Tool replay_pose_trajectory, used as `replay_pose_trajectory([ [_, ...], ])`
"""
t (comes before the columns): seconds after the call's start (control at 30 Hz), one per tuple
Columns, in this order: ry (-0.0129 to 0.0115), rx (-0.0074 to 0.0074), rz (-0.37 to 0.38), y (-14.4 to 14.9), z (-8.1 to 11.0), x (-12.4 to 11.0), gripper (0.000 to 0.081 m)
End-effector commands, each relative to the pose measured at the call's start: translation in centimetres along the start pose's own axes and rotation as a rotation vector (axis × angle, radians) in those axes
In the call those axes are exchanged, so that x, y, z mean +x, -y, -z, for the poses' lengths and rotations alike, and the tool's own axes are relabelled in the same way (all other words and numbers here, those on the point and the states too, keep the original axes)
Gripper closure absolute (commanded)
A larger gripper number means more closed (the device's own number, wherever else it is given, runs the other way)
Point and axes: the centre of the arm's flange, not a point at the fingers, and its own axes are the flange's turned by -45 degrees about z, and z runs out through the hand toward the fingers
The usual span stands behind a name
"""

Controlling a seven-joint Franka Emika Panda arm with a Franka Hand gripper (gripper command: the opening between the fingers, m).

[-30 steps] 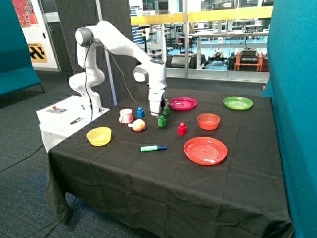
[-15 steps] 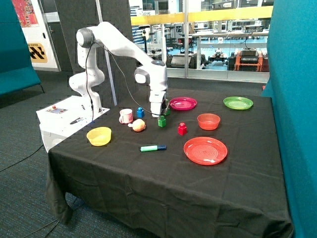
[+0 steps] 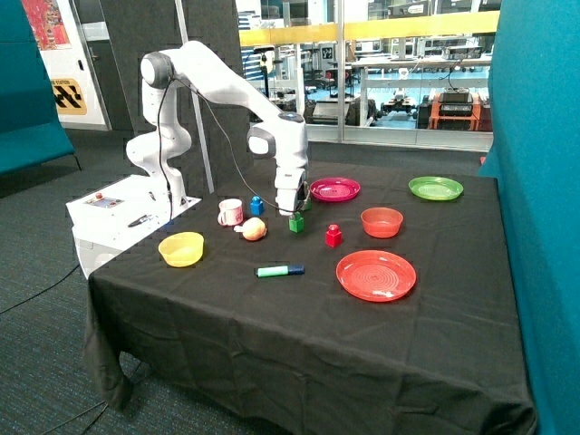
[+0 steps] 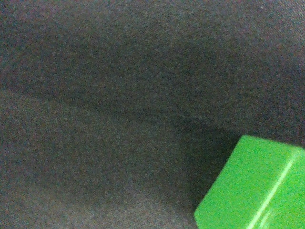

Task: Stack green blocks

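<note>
Room: teal soft walls stand at the far left and the right. Big windows at the back show a workshop.
Robot base: a white box (image 3: 113, 217) at the left, beside the table, with the white arm (image 3: 217, 86) rising from it.
Table: a black cloth (image 3: 299, 335) covers it and hangs down the near side.
Yellow bowl (image 3: 181, 248): near the left edge of the table.
Pink mug (image 3: 230, 212): further back, with a small blue block (image 3: 256, 206) just beside it on the right.
Peach ball (image 3: 255, 229): a little nearer than the mug.
Green marker (image 3: 280, 270): lying flat, near the middle.
Gripper (image 3: 292, 210): low down, right over a green block (image 3: 296, 223). I cannot tell how wide it is.
Green blocks: one stands on the cloth under the gripper. Another bit of green (image 3: 305, 201) peeks out behind the gripper. No stack shows.
Wrist view: black cloth and the corner of a green block (image 4: 255, 186).
Red block (image 3: 333, 236): right of the green one.
Pink plate (image 3: 334, 189): far side.
Orange bowl (image 3: 381, 221): right of the red block.
Red plate (image 3: 375, 275): near side.
Green plate (image 3: 436, 188): far right.
</note>
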Motion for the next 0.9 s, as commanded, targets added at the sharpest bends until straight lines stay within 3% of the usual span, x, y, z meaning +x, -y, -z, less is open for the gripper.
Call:
replay_pose_trajectory([
  [0.0,0.0005,-0.0021,-0.001,0.06,-0.12,-0.06,0.0807],
  [0.7,0.0005,-0.0021,0.005,0.06,-0.09,-0.3,0.0808],
  [0.87,0.0005,-0.0021,0.009,0.14,0.7,-0.42,0.0808],
])
